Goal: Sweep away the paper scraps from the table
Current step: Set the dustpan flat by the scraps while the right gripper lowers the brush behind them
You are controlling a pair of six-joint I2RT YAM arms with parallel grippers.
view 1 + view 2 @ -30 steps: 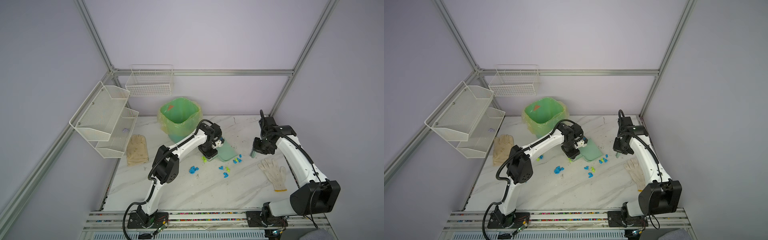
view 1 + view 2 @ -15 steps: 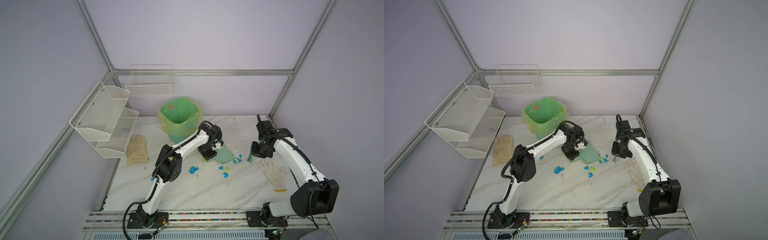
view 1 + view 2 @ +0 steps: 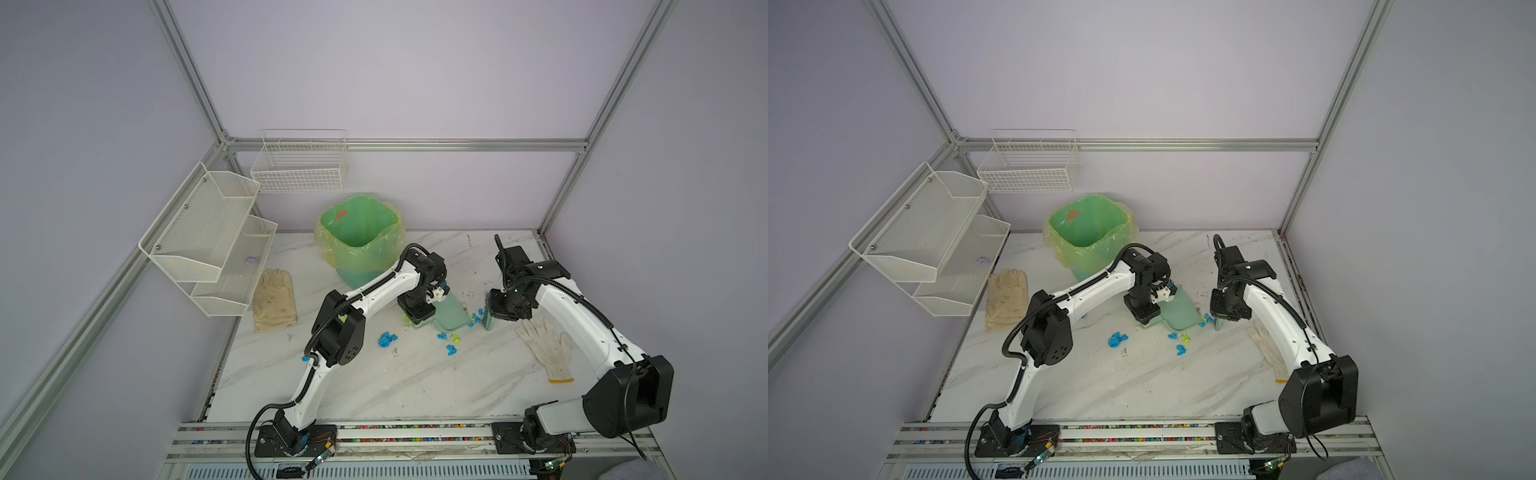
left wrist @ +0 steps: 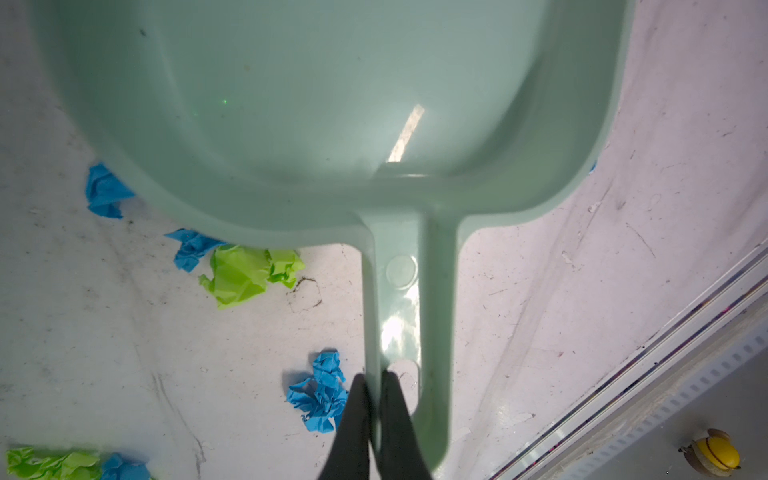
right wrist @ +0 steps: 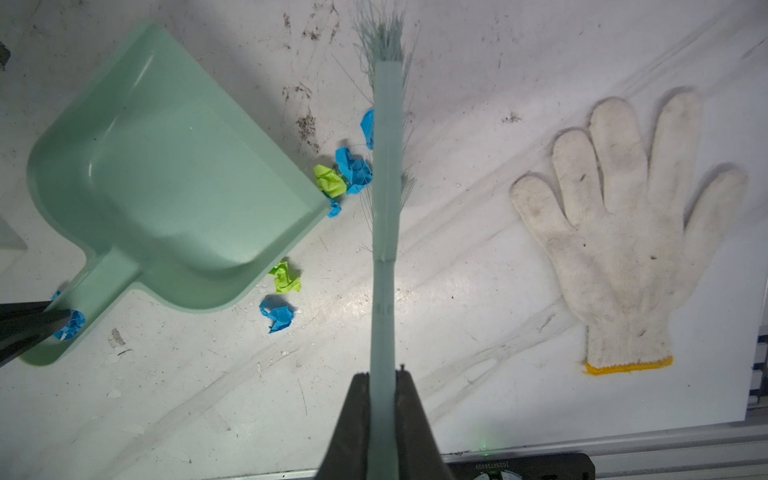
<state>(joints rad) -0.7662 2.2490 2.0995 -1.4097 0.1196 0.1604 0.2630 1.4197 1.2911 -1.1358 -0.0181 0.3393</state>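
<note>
- shifted since a second ago: right gripper (image 5: 382, 376) and its brush (image 5: 384, 208) have come in toward the dustpan (image 5: 174, 187), leaving only a narrow gap between the brush and the pan's mouth. the pan itself has hardly moved.
- right gripper: jaws pinching the brush's pale green handle. the bristle end points away from the wrist and the bristles are down on the table (image 3: 374, 386).
- left gripper (image 4: 375, 376): jaws pressed together on one side wall of the dustpan's handle, near its end. the pan is tilted, its handle held up off the marble top.
- paper scraps (image 5: 353, 168): blue and lime wads, all on the table.
  - one cluster sits between the brush and the pan's open lip, touching the brush.
  - a green and a blue wad lie just beside the pan's side wall.
  - one blue wad lies beside the handle, next to the left gripper's tips.
  - a bigger blue wad lies apart toward the front, seen in both top views.
- white knitted glove (image 5: 623, 232): flat, with a yellow cuff, on the far side of the brush from the pan and well apart from the scraps.
- beige glove (image 3: 275, 299): flat by the table's left edge, below the wire shelf (image 3: 208, 232).
- bin (image 3: 359, 232): upright with a green liner, at the back, near the pan.
- wire basket (image 3: 299, 166): on the back wall.
- rail (image 3: 415, 432): along the front edge, with coloured bits in its groove.
</note>
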